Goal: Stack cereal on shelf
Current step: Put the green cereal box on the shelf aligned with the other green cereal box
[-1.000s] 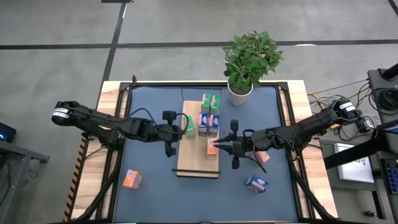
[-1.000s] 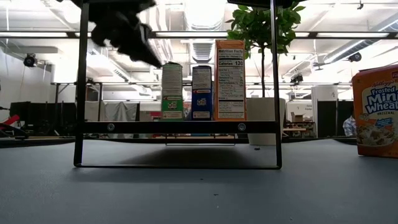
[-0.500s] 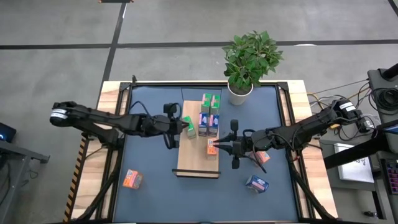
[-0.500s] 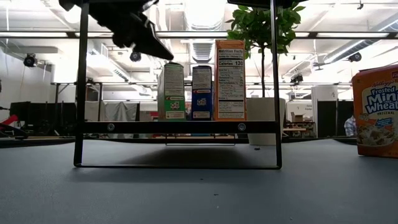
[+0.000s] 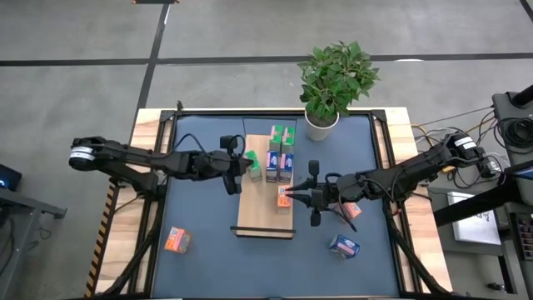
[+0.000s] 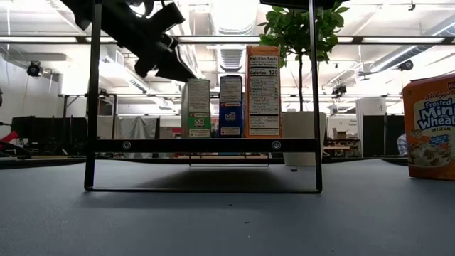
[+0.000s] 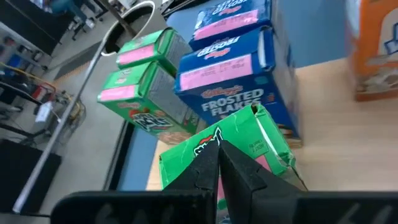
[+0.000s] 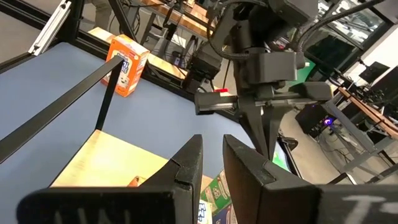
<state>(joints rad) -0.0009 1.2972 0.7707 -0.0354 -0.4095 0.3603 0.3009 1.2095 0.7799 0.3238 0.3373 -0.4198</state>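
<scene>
- The shelf [image 5: 260, 218], a long light-wood board, lies in the middle of the blue worktop [image 5: 200, 250], its long sides running from the far edge toward the near edge.
- At the shelf's far end stand two green cereal boxes [image 5: 283, 136] and, just nearer, two blue-purple cereal boxes [image 5: 279, 163], packed side by side.
- A third green box [image 5: 252, 169] stands at the shelf's left side, just beside the blue-purple pair.
- The left tool [image 5: 242, 162] is at the top of that third green box, its fingers [image 7: 219, 163] pressed together on the box's top flap, as the left wrist view shows.
- The right tool [image 5: 291, 197] hovers over the shelf's right side, nearer the middle of its length, by a small orange-red box [image 5: 283, 196], and holds nothing; its fingers [image 8: 186, 163] stand only a narrow gap apart.
- Another orange-red box [image 5: 351, 210] lies on the worktop right of the shelf, partly under the right arm.
- A third orange-red box [image 5: 176, 240] lies near the worktop's near-left corner, well apart from the shelf.
- A blue-purple box [image 5: 343, 246] lies toward the near-right corner.
- A potted plant [image 5: 331, 83] stands at the far edge, right of the shelf's far end.
- In the low view three boxes stand upright side by side on the shelf: green, blue, then orange.
</scene>
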